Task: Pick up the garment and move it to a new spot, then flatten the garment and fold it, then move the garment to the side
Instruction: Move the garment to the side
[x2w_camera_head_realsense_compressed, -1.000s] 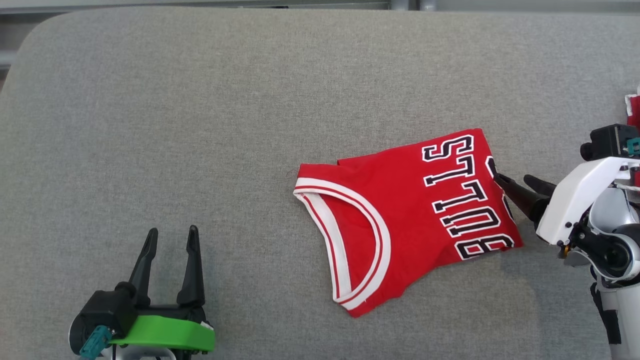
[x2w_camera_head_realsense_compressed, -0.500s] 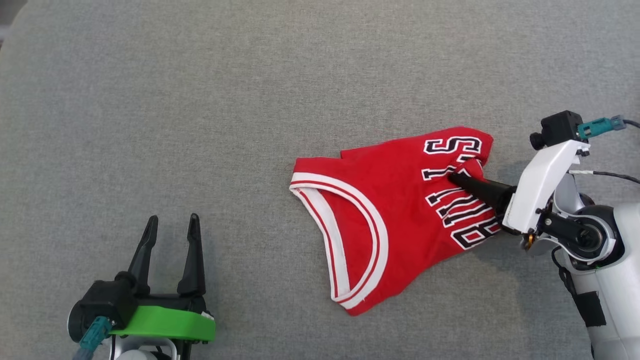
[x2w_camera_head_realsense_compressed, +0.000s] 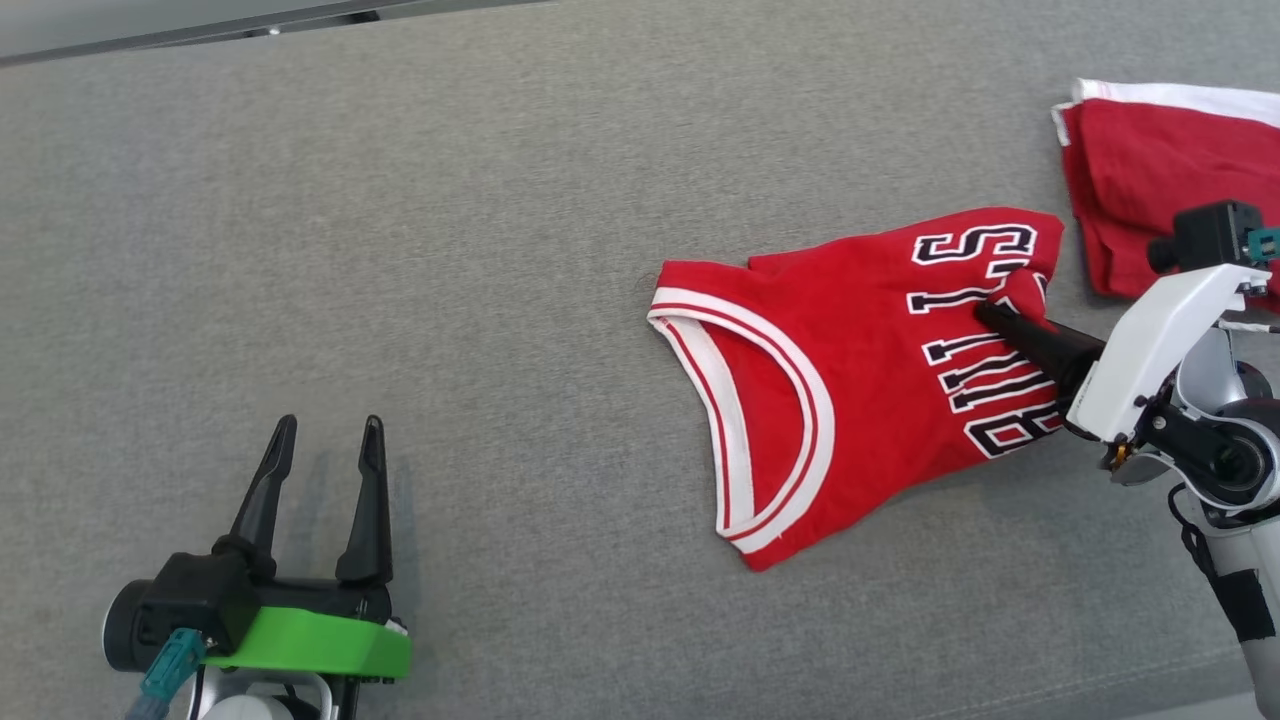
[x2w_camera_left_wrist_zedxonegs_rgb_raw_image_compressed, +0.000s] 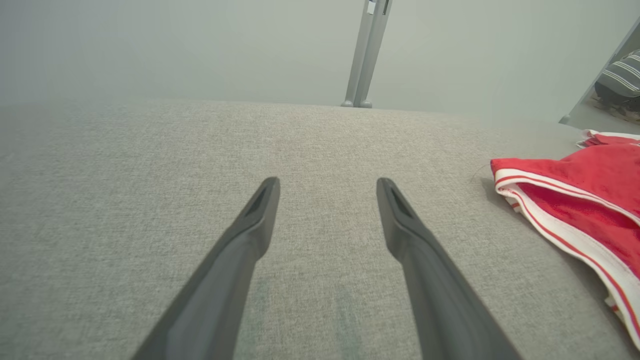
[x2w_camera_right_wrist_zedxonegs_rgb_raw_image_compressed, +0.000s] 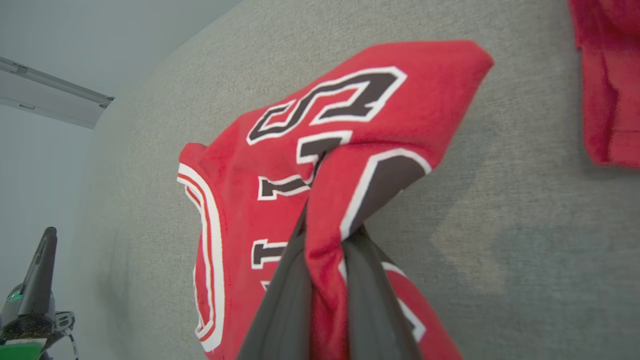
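Observation:
The garment (x2w_camera_head_realsense_compressed: 830, 390) is a folded red jersey with white trim and black-and-white lettering, lying right of centre on the grey padded table (x2w_camera_head_realsense_compressed: 450, 250). My right gripper (x2w_camera_head_realsense_compressed: 992, 312) reaches in from the right, shut on a bunched fold of the jersey's lettered edge. The right wrist view shows that fold (x2w_camera_right_wrist_zedxonegs_rgb_raw_image_compressed: 330, 220) pinched between the two dark fingers (x2w_camera_right_wrist_zedxonegs_rgb_raw_image_compressed: 280, 300), and the cloth lifted there. At the lower left, my left gripper (x2w_camera_head_realsense_compressed: 320, 432) stands open over bare table, well apart from the jersey; its wrist view shows the jersey's trimmed edge (x2w_camera_left_wrist_zedxonegs_rgb_raw_image_compressed: 565, 200) at the right.
A second red garment with white trim (x2w_camera_head_realsense_compressed: 1150, 170) lies at the far right of the table, just beyond the jersey. The table's far edge (x2w_camera_head_realsense_compressed: 250, 30) runs along the top left, with a metal post (x2w_camera_left_wrist_zedxonegs_rgb_raw_image_compressed: 367, 50) behind it.
My right gripper closed on the jersey's lettered edge and bunched the cloth up. The head camera shifted, bringing the second red garment into view. The left gripper stayed open but moved a little.

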